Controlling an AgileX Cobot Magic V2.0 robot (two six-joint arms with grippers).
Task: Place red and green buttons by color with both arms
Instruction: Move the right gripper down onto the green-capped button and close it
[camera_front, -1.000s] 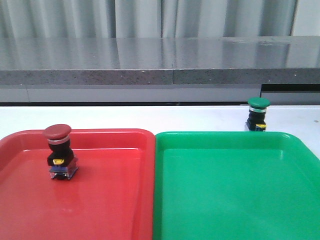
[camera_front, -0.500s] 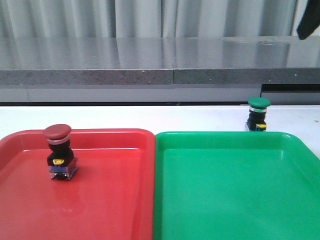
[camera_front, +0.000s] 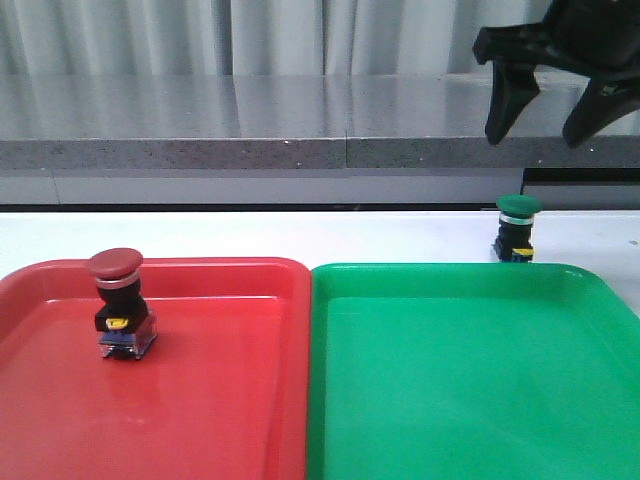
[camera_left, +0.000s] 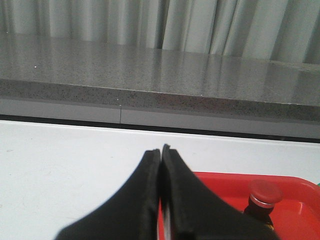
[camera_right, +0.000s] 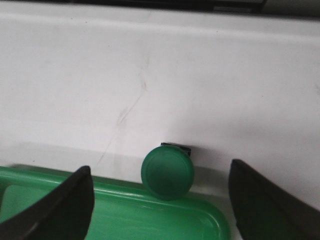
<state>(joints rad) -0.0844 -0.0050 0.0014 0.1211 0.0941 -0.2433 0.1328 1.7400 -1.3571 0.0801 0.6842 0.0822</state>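
The red button (camera_front: 118, 302) stands upright in the red tray (camera_front: 220, 400), near its far left part; it also shows in the left wrist view as the red button (camera_left: 264, 194). On the white table just behind the green tray (camera_front: 470, 380) stands the green button (camera_front: 517, 226). My right gripper (camera_front: 541, 128) hangs open high above the green button. From the right wrist the green button (camera_right: 167, 172) lies between the spread fingers, far below them. My left gripper (camera_left: 161, 150) is shut and empty, off to the left of the red tray (camera_left: 220, 185).
A grey stone ledge (camera_front: 300, 125) with curtains behind runs along the back of the white table (camera_front: 250, 235). The two trays sit side by side and touch at the middle. The green tray's far rim (camera_right: 150, 202) lies right next to the green button.
The right gripper has come down into the front view from the upper right, open, and now hangs above the green button. Buttons and trays have not moved.
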